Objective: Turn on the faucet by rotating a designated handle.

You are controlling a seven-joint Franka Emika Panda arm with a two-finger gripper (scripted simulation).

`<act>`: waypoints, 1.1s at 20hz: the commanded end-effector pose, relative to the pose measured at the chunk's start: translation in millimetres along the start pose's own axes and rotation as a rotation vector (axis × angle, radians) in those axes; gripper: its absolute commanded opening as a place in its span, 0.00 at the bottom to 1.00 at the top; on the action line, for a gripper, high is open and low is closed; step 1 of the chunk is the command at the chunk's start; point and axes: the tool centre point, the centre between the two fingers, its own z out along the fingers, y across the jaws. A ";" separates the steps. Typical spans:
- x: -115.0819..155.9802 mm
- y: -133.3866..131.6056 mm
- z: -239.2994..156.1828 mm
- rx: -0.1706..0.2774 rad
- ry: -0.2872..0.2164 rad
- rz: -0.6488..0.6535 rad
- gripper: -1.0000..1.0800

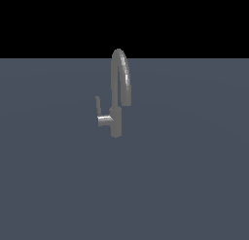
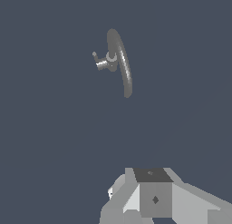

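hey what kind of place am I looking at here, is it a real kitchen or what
Likely a bare simulator test scene, not a kitchen: one grey faucet with its handle stands alone on a flat blue-grey floor under a black backdrop.

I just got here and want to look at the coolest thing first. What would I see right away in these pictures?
You'd spot the faucet first, a grey tap with a tall arched spout standing alone in the middle of a plain blue-grey floor. Its little handle sticks up on the exterior view's left of the tap's body. In the wrist view, blocky grey robot parts, the gripper, show at the picture's edge, well apart from the tap; whether it is open can't be told.
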 end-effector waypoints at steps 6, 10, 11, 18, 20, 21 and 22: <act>1.7 -24.5 31.6 -0.036 0.069 0.118 0.00; 5.3 -38.9 51.1 -0.058 0.111 0.190 0.00; 6.5 -42.3 56.0 -0.063 0.121 0.208 0.00; 17.2 -64.6 88.7 -0.099 0.190 0.326 0.00; 21.0 -70.3 97.7 -0.108 0.209 0.358 0.00; 23.1 -73.1 102.1 -0.113 0.218 0.374 0.00; 25.1 -75.8 106.5 -0.117 0.228 0.389 0.00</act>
